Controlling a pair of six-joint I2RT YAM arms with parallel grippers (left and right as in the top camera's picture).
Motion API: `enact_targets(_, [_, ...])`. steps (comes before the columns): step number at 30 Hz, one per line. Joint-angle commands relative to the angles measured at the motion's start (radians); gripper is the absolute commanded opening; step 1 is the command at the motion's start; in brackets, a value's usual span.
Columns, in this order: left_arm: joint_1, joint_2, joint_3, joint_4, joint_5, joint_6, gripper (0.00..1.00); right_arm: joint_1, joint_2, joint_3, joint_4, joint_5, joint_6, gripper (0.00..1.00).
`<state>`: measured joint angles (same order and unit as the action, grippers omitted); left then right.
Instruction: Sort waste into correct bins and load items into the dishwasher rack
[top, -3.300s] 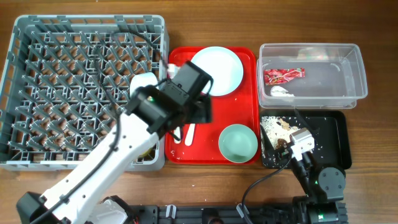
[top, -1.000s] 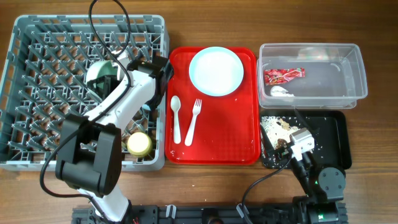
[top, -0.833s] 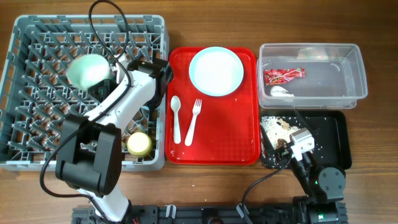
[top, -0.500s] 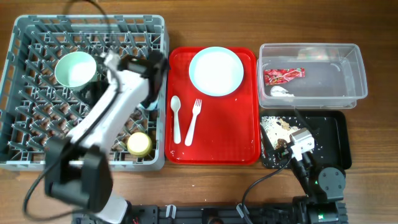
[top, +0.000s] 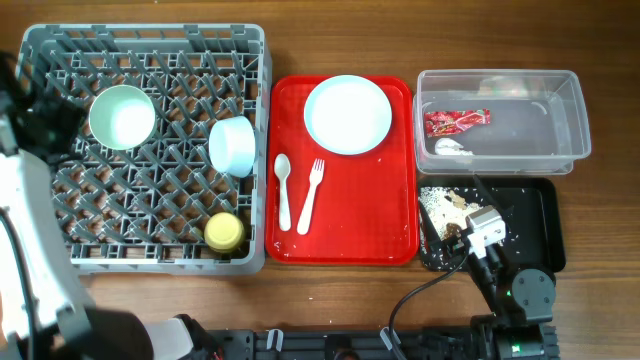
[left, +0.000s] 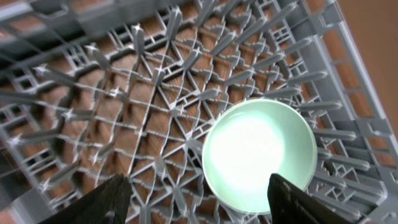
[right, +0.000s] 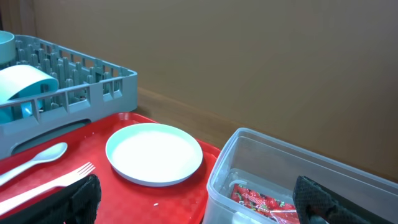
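The mint green bowl (top: 122, 116) stands upright in the grey dishwasher rack (top: 150, 34), back left. It also shows in the left wrist view (left: 258, 155), with my open, empty left gripper (left: 202, 202) above it. The pale blue bowl (top: 232, 146) lies on its side in the rack, and the yellow cup (top: 224, 232) is at the rack's front. The plate (top: 348, 114), spoon (top: 283, 190) and fork (top: 311, 195) lie on the red serving tray (top: 390, 230). The red wrapper (top: 456, 121) and napkin (top: 452, 147) are in the clear tub (top: 575, 120). My right gripper (right: 202, 202) is open and empty.
The black tray (top: 535, 225) at front right holds food scraps (top: 445, 205); my right arm (top: 485, 228) rests over it. My left arm (top: 25, 220) runs along the table's left edge. Bare wood lies behind the rack and along the front edge.
My left gripper carried the mint green bowl from the red tray into the rack's back left, let it go and drew back to the left. The right arm has not moved.
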<state>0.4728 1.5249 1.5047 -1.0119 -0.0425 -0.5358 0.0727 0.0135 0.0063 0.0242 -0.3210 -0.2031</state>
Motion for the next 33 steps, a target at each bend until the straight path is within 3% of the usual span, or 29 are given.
enact_targets(1, [0.024, 0.11, 0.003, 0.035, 0.168, 0.127, 0.7, -0.006, -0.006, -0.001, 0.005, -0.016, -0.006, 1.0])
enact_targets(6, [0.024, 0.238, 0.003, 0.077, 0.164, 0.198, 0.57, -0.006, -0.006, -0.001, 0.005, -0.016, -0.007, 1.0])
enact_targets(8, [0.025, 0.268, 0.003, 0.074, 0.153, 0.208, 0.46, -0.006, -0.006, -0.001, 0.005, -0.016, -0.006, 1.0])
enact_targets(12, [0.025, 0.298, 0.002, 0.077, 0.139, 0.245, 0.42, -0.006, -0.006, -0.001, 0.005, -0.016, -0.007, 1.0])
enact_targets(16, [0.024, 0.303, 0.002, 0.08, 0.139, 0.245, 0.31, -0.006, -0.006, -0.001, 0.005, -0.016, -0.006, 1.0])
enact_targets(21, [0.023, 0.304, -0.034, 0.084, 0.139, 0.244, 0.28, -0.006, -0.006, -0.001, 0.005, -0.016, -0.006, 1.0])
enact_targets(25, [0.022, 0.304, -0.049, 0.085, 0.14, 0.244, 0.04, -0.006, -0.006, -0.001, 0.005, -0.016, -0.006, 1.0])
enact_targets(29, [0.017, 0.265, -0.013, 0.018, 0.091, 0.212, 0.04, -0.006, -0.006, -0.001, 0.005, -0.016, -0.006, 1.0])
enact_targets(33, [-0.067, 0.111, 0.087, -0.079, -0.115, 0.184, 0.04, -0.006, -0.006, -0.001, 0.005, -0.016, -0.007, 1.0])
